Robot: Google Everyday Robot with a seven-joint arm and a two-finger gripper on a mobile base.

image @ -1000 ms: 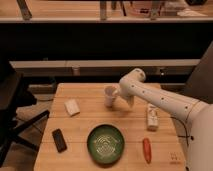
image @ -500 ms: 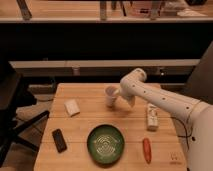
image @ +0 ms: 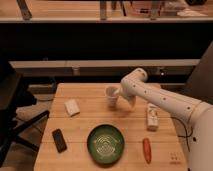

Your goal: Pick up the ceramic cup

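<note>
The ceramic cup (image: 111, 97) is small, white-grey and slightly tapered. It stands upright in the middle of the far half of the wooden table (image: 85, 125). My white arm reaches in from the right, bends at an elbow above the table and comes down to the cup's right side. The gripper (image: 120, 97) is right against the cup at cup height. The cup's base seems to be at the table surface.
A green bowl (image: 106, 143) sits near the front middle. A white bottle with a green label (image: 152, 117) lies to the right under my arm, with an orange carrot-like item (image: 146, 150) in front of it. A white packet (image: 72, 107) and a black flat device (image: 59, 140) lie to the left.
</note>
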